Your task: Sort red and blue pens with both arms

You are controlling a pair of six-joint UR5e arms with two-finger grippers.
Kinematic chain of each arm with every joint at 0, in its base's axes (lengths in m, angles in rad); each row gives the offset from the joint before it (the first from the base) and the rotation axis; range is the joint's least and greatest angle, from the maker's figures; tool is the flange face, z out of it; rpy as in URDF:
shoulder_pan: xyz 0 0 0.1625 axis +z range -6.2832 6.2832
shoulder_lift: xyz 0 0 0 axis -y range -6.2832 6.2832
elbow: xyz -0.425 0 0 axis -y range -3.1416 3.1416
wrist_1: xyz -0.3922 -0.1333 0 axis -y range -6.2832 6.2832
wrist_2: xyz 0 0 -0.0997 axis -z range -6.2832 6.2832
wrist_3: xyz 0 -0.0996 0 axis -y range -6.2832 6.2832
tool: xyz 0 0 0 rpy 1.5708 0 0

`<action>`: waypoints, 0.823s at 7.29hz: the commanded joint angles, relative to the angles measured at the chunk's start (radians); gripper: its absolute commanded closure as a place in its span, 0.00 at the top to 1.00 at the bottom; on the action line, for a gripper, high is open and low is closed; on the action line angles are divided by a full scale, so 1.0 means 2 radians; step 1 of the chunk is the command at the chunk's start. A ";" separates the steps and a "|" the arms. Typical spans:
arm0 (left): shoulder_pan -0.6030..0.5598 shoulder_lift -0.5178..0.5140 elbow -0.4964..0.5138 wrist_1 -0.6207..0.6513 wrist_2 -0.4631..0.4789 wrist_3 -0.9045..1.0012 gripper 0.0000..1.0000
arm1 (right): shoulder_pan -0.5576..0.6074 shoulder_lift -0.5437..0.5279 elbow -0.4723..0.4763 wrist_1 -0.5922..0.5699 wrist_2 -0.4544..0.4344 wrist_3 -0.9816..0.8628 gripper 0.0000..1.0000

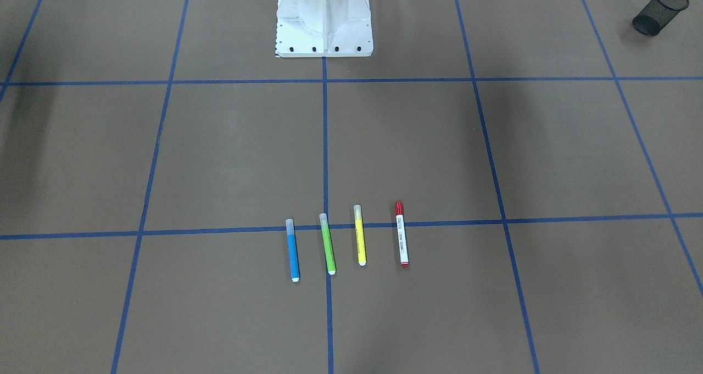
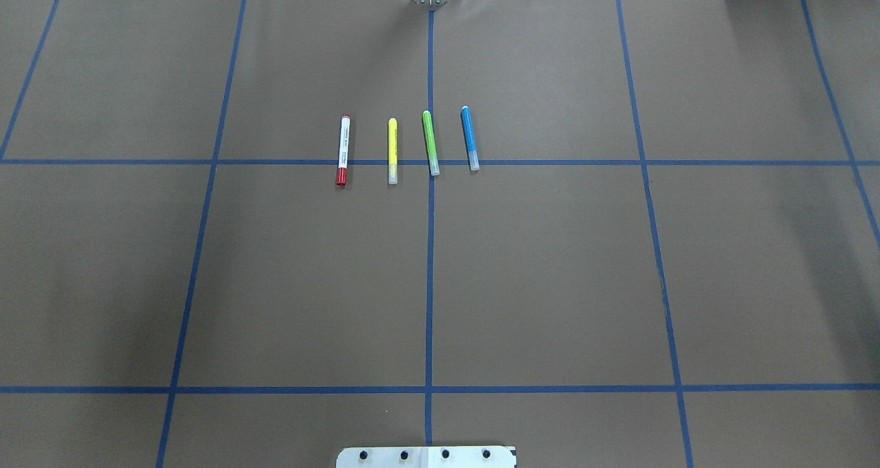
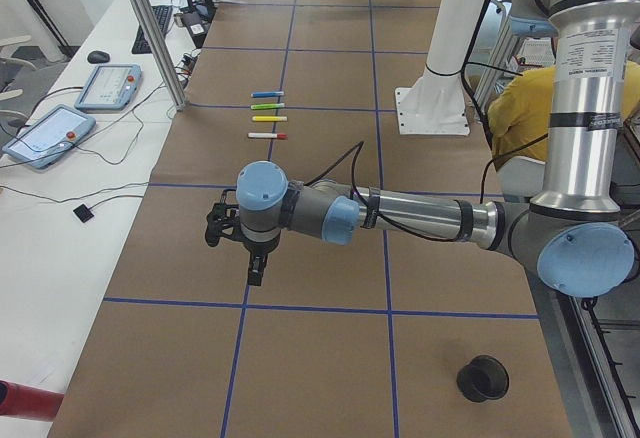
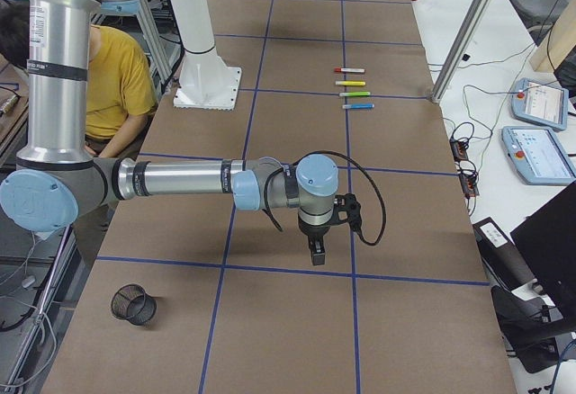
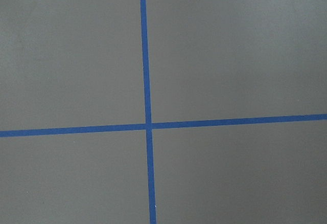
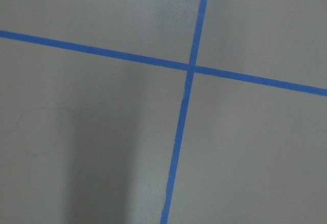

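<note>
Blue pen and red pen, its barrel print too small to read, lie at the ends of a row on the counter, green marker and yellow marker between them, while the left end effector and right end effector hang far off, wide or narrow I cannot tell.

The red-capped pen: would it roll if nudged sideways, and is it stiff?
The red-capped pen looks slim and round, lying flat on smooth brown paper, so a sideways push would probably roll it. Its straight, plastic-looking barrel suggests it is stiff and light.
</note>
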 commanded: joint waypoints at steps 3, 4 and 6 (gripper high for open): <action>0.000 0.000 0.000 0.000 0.000 0.000 1.00 | 0.000 -0.001 0.003 0.000 0.002 -0.003 1.00; 0.000 0.000 0.000 0.000 0.000 0.000 1.00 | 0.000 -0.001 0.011 0.000 0.001 -0.001 1.00; 0.000 -0.001 -0.001 0.000 0.000 0.000 1.00 | 0.000 0.002 0.006 0.000 -0.002 0.003 1.00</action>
